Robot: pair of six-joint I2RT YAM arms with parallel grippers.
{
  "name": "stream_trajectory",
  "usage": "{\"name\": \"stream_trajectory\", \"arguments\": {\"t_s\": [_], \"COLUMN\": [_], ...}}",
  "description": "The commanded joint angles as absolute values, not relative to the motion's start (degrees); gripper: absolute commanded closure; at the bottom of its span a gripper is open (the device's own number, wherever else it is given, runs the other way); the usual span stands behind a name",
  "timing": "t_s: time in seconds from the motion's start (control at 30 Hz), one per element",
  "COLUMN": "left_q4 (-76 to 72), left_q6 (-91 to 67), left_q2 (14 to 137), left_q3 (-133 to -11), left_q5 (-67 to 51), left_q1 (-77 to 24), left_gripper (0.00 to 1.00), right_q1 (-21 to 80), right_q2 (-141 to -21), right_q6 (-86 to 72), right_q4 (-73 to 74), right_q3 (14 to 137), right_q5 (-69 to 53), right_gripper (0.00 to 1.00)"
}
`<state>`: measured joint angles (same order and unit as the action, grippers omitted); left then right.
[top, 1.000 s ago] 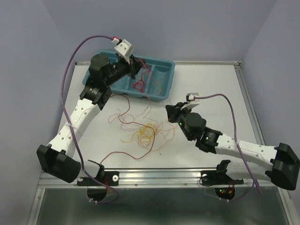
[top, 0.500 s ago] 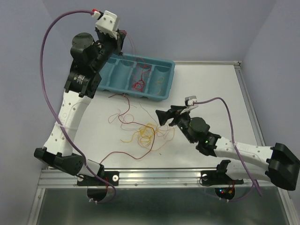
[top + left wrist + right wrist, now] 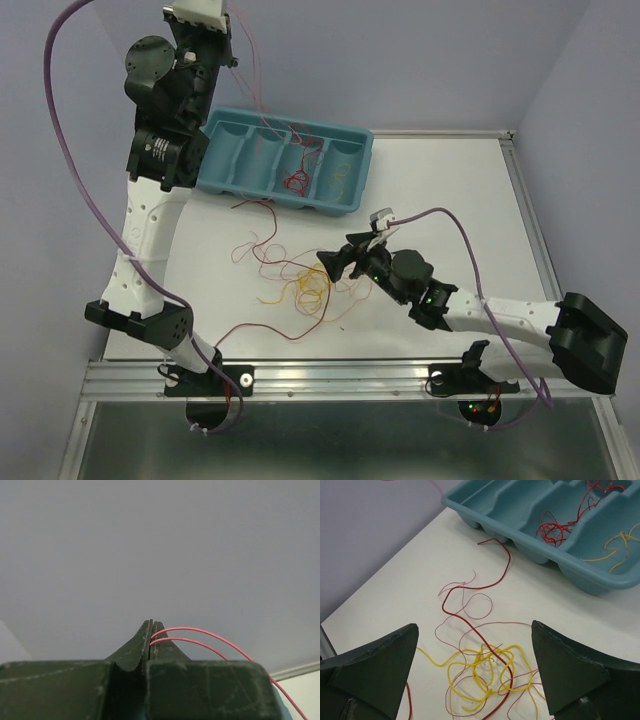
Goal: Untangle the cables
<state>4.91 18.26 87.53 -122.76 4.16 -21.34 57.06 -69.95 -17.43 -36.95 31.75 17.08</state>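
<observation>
A tangle of thin cables [image 3: 310, 285] in yellow, dark red and pale red lies mid-table. The right wrist view has this tangle [image 3: 490, 672] just below and between my right gripper's fingers. My right gripper [image 3: 335, 262] [image 3: 474, 627] hangs open over its right side, holding nothing. My left gripper [image 3: 222, 50] [image 3: 151, 625] is raised high above the tray's left end, shut on a red cable [image 3: 200, 636]. That red cable [image 3: 262, 100] trails down into the tray.
A teal divided tray [image 3: 300, 203] [image 3: 580, 577] stands at the back of the table. Inside it are a red cable bundle [image 3: 296, 180] [image 3: 555, 530] and yellow cables [image 3: 340, 180] [image 3: 615, 545]. One loose dark red cable [image 3: 260, 328] runs towards the table's front edge.
My left arm has risen from the tray, drawing the red cable up with it. My right gripper has opened and moved left to the tangle.
</observation>
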Motion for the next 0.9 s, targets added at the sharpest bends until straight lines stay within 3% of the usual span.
{"name": "stream_trajectory", "arguments": {"t_s": [0.0, 0.4, 0.87], "left_q4": [0.3, -12.0, -18.9], "left_q6": [23.0, 26.8, 21.5], "left_q2": [89.5, 98.3, 113.5], "left_q3": [-129.5, -128.6, -130.1], "left_q5": [8.6, 10.7, 4.7], "left_q1": [-21.1, -18.2, -10.3], "left_gripper": [1.0, 1.0, 1.0], "right_q1": [57.2, 57.2, 57.2], "right_q2": [-68.7, -66.2, -58.6], "right_q6": [-15.8, -18.1, -19.2], "right_q4": [-41.9, -41.9, -41.8], "right_q3": [30.7, 29.6, 27.7], "right_q5": [15.6, 14.2, 15.6], "right_gripper": [0.01, 0.01, 0.01]}}
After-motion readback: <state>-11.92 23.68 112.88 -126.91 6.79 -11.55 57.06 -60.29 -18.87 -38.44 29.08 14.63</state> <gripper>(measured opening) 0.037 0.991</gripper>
